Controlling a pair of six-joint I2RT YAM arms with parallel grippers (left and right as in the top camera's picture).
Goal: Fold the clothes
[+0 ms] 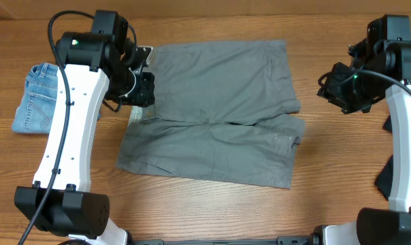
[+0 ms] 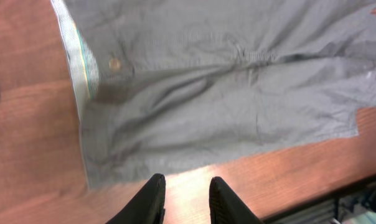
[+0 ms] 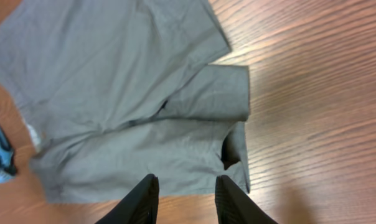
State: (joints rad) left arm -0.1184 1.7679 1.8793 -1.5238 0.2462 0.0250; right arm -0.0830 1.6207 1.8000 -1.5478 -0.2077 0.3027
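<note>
Grey cloth shorts (image 1: 212, 112) lie spread flat at the middle of the wooden table (image 1: 212, 211), with the waistband at the left and both legs running right. A button and the striped inner band show at the waist in the left wrist view. At the right, the hem of one leg is doubled over on itself.

Rising from its base at the near left, the left arm (image 1: 69, 136) sends its white link toward the far side. It then bends at the top so that the left gripper (image 1: 141, 88) points down at the left edge of the waistband. From its own camera, the left gripper's jaws stand partly apart with only bare wood between them and nothing held.

From the near right, the right arm (image 1: 399, 143) climbs the same way, with its wrist turned in toward the middle. The right gripper (image 1: 341, 88) hangs over bare wood, right of the leg hems and clear of the cloth. Its jaws are likewise parted and empty, framing the near leg's long side edge below in the right wrist view.

Light-blue denim shorts (image 1: 37, 99) lie neatly folded at the far left, apart from the grey pair. A black shape (image 1: 386, 178) lies at the right edge, partly behind the right arm and too hidden to make out.
</note>
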